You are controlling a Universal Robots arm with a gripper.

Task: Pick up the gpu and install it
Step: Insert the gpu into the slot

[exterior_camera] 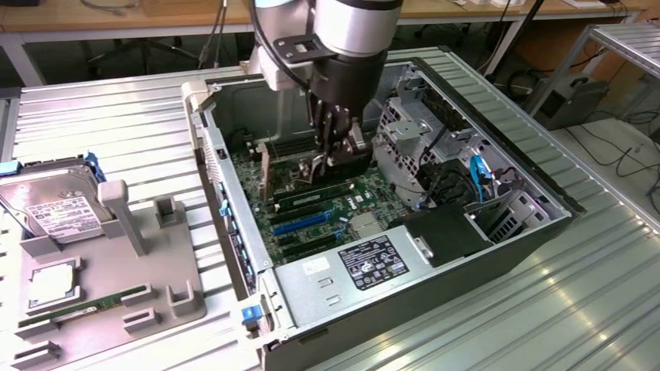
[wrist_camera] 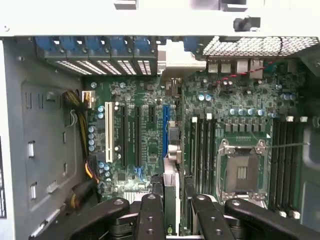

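Tool (exterior_camera: 333, 162) tight around upright gpu (wrist_camera: 171, 192), low over motherboard (wrist_camera: 150, 125).

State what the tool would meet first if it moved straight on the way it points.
Probably the motherboard, below the gpu the tool holds; depth unclear.

**Your gripper (exterior_camera: 341, 159) is inside the open computer case (exterior_camera: 221, 179)**

You see it clamped on the gpu (exterior_camera: 354, 168), which stands on edge over the green motherboard (exterior_camera: 309, 218). At the exterior view's left, the grey holder (exterior_camera: 154, 259) carries a hard drive (exterior_camera: 52, 205) and a RAM stick (exterior_camera: 88, 304).
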